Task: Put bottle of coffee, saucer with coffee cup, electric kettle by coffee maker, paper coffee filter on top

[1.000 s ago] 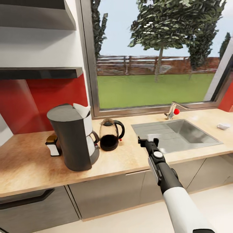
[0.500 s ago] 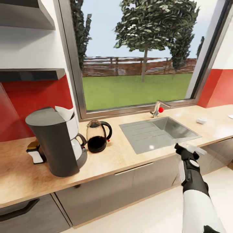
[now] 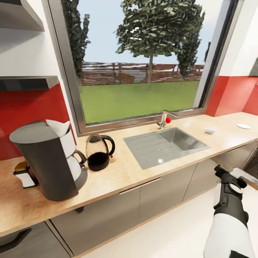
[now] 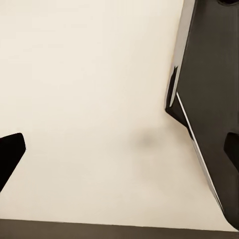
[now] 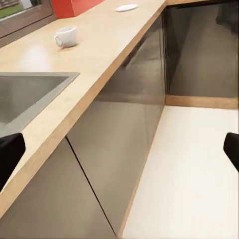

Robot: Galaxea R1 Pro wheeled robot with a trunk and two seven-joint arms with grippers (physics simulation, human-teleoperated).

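Coffee maker partly hides bottle of coffee (image 3: 23, 175).

white coffee cup (image 5: 65, 36), wood-grain kitchen countertop (image 3: 125, 172), red backsplash (image 3: 28, 114)

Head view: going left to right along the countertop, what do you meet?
bottle of coffee → coffee maker → electric kettle → sink → coffee cup → saucer
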